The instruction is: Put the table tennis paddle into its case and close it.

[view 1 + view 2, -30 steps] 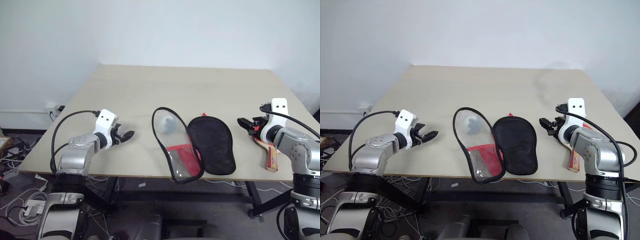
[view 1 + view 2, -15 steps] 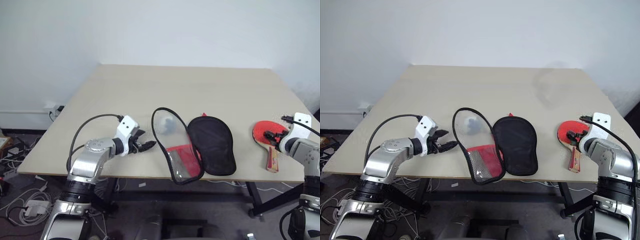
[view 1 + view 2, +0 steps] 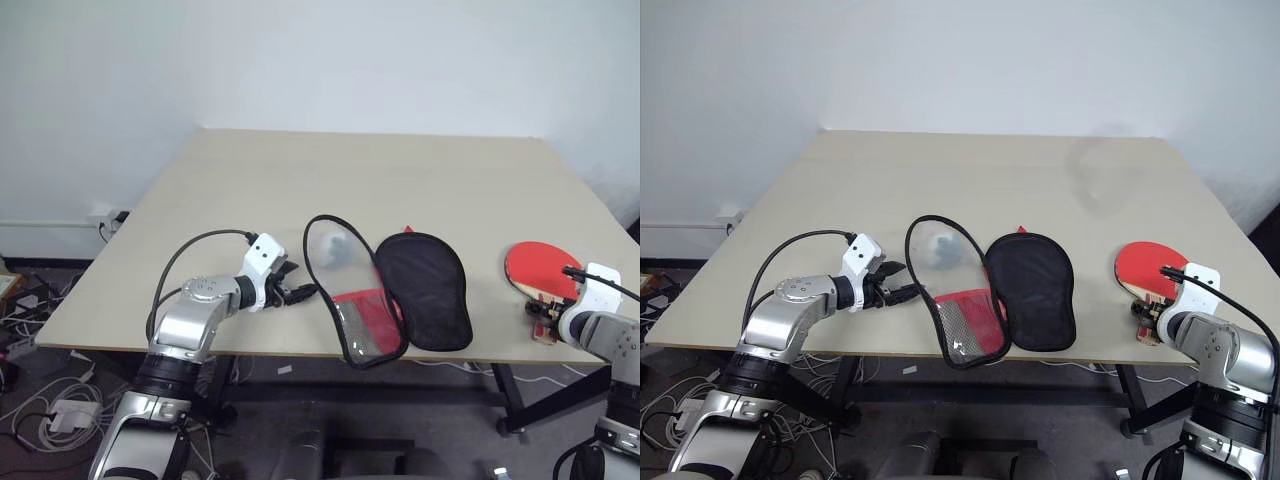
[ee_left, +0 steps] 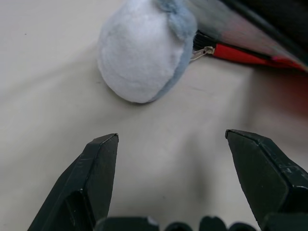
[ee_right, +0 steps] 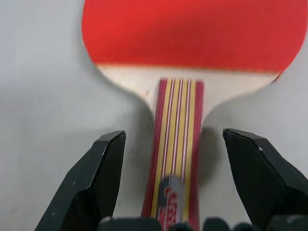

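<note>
Table [image 3: 400,170]: matt pale wood-look top. Case [image 3: 420,290]: soft black cloth lining, red fabric, shiny clear panel. Paddle [image 5: 190,33]: smooth red rubber, striped wood handle. Fingers [image 4: 96,178]: matt black plastic.

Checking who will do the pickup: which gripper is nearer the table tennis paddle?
Right. The right gripper is open, its fingers straddling the handle of the paddle. The left gripper, also open, sits across the table beside the open case.
</note>
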You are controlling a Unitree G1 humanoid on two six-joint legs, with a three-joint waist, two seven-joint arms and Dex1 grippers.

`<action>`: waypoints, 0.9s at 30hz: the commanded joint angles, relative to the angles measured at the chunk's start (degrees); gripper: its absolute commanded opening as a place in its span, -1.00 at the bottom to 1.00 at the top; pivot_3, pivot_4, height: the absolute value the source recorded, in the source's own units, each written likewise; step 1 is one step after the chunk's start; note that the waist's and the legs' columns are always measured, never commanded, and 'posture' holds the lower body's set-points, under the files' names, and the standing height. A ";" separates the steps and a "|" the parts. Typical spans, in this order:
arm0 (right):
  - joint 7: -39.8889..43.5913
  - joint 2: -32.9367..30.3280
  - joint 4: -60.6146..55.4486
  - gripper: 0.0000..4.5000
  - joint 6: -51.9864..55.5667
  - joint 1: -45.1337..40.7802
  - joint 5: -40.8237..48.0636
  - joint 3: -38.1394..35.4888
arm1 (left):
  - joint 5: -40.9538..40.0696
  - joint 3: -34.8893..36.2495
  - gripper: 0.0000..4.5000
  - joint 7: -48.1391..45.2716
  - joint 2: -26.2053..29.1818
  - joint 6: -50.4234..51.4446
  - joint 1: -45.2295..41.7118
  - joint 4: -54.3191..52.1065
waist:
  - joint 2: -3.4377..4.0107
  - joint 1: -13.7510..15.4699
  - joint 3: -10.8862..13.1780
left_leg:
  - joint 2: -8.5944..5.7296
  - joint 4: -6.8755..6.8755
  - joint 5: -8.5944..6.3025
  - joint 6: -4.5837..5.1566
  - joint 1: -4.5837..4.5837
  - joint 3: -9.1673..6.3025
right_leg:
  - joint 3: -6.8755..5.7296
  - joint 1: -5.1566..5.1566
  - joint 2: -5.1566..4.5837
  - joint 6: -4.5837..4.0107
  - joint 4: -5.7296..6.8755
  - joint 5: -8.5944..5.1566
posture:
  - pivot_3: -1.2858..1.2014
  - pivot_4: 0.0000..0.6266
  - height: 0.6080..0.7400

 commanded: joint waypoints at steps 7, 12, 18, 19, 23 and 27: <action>-2.04 -0.03 3.55 0.29 -6.88 -1.66 -3.54 1.01 | 0.82 -0.62 0.68 -0.98 -0.85 -2.82 -4.54 2.16 | -0.01 -0.07 -0.01 | 0.00 0.02 0.03 -0.05 0.00 -0.01 | -0.02 0.01 0.02 0.00 0.01 0.00 | 0.03 -1.00 0.61; -2.04 -0.66 5.25 -0.46 -9.80 -2.59 -4.19 2.48 | 0.80 -0.58 0.68 -0.99 -0.83 -3.23 -4.55 2.65 | -0.01 -0.04 -0.01 | 0.00 0.02 0.12 -0.19 0.01 -0.01 | -0.01 0.01 0.02 0.00 0.01 0.00 | 0.03 -1.00 0.61; 1.27 -3.38 -1.32 -0.49 -8.90 -3.53 -2.35 3.81 | 0.94 -0.36 0.68 -0.87 -1.14 -3.27 -4.17 2.76 | 0.07 -0.07 0.03 | -0.01 0.02 0.11 -0.16 0.00 0.00 | 0.00 -0.01 0.00 0.00 0.02 0.00 | 0.03 -1.00 0.61; 2.11 -3.43 -4.62 -0.49 -6.94 -4.06 -0.86 3.55 | 0.95 -0.28 0.68 -0.81 -1.24 -3.25 -4.22 2.93 | 0.13 -0.08 0.06 | 0.00 0.01 0.11 -0.16 0.00 0.00 | 0.00 -0.01 0.00 0.00 0.02 0.00 | 0.03 -1.00 0.61; 2.43 -0.78 -14.33 -0.49 0.89 -5.80 2.79 4.12 | 1.15 -0.45 0.68 -0.70 -1.66 -3.44 -4.45 3.59 | 0.20 -0.19 0.09 | 0.05 -0.01 0.09 -0.12 -0.03 0.08 | 0.13 -0.02 0.04 0.01 0.10 0.00 | 0.03 -1.00 0.61; -0.78 6.86 -20.39 -0.49 7.56 -8.32 3.23 5.62 | 1.68 -0.93 0.68 -0.88 -2.15 -4.19 -4.81 4.24 | 0.17 -0.08 0.08 | 0.10 0.00 -0.01 0.03 -0.02 0.04 | 0.08 -0.08 0.08 0.00 0.09 0.00 | 0.03 -1.00 0.61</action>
